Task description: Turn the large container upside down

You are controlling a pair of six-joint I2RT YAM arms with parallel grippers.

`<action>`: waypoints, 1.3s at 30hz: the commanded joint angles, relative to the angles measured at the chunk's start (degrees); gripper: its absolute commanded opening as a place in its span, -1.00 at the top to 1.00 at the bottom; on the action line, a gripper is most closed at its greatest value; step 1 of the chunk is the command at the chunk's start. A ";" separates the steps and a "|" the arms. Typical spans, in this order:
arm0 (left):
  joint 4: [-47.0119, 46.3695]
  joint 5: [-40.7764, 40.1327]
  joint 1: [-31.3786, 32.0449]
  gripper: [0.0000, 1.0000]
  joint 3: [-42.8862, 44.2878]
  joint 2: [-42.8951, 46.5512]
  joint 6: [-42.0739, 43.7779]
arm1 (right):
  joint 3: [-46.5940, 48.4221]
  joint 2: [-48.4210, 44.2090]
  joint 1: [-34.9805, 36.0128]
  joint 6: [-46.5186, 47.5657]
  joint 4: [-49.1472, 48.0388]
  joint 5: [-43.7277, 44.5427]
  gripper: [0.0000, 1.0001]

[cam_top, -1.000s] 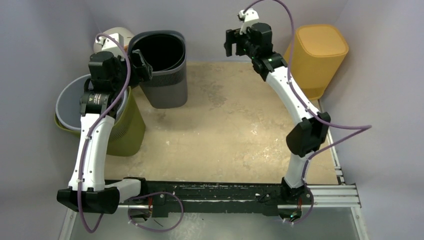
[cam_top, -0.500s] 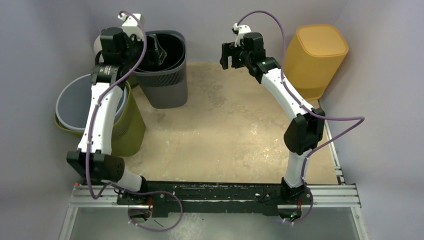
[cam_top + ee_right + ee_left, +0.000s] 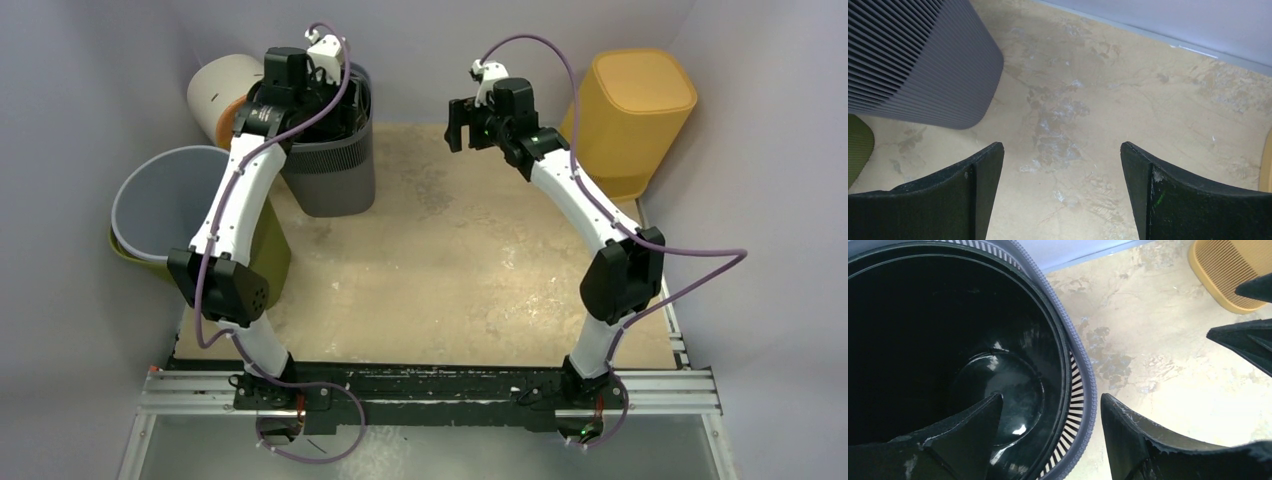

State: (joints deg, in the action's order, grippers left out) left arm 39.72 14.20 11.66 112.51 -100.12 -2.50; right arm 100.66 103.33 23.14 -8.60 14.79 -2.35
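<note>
The large container is a dark grey ribbed bin (image 3: 330,175), standing upright with its mouth up at the back left of the table. My left gripper (image 3: 338,98) hovers over its mouth, open. In the left wrist view (image 3: 1050,407) one finger is over the black inside and the other over the table outside, with the right rim (image 3: 1079,371) between them, untouched. My right gripper (image 3: 462,118) is open and empty, in the air right of the bin. The right wrist view (image 3: 1062,155) shows bare table between its fingers and the bin's wall (image 3: 913,60) at upper left.
A yellow bin (image 3: 640,105) stands upside down at the back right, also in the left wrist view (image 3: 1228,265). A light grey bin (image 3: 155,205) sits in an olive green one (image 3: 262,262) at the left edge. A white cylinder (image 3: 218,92) lies behind them.
My left arm has swung right from above the light grey bin to above the dark bin's mouth. My right gripper has shifted slightly and stays open.
</note>
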 commanded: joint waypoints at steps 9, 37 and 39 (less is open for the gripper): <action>-2.06 -4.61 0.16 -0.37 3.78 -1.65 1.95 | -5.06 -4.40 -0.94 -0.35 -4.04 0.66 -0.77; 3.61 -11.67 1.79 0.11 5.03 -10.34 5.72 | -13.36 -7.56 -3.82 -1.05 -7.27 -1.25 -0.77; 4.15 -12.35 1.83 0.47 5.06 -10.40 5.80 | -14.19 -7.78 -4.17 -1.34 -7.60 -1.45 -0.77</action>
State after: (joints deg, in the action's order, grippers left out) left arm 40.01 7.70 13.78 116.92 -108.14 0.14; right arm 87.64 98.48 19.70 -8.93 9.85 -2.66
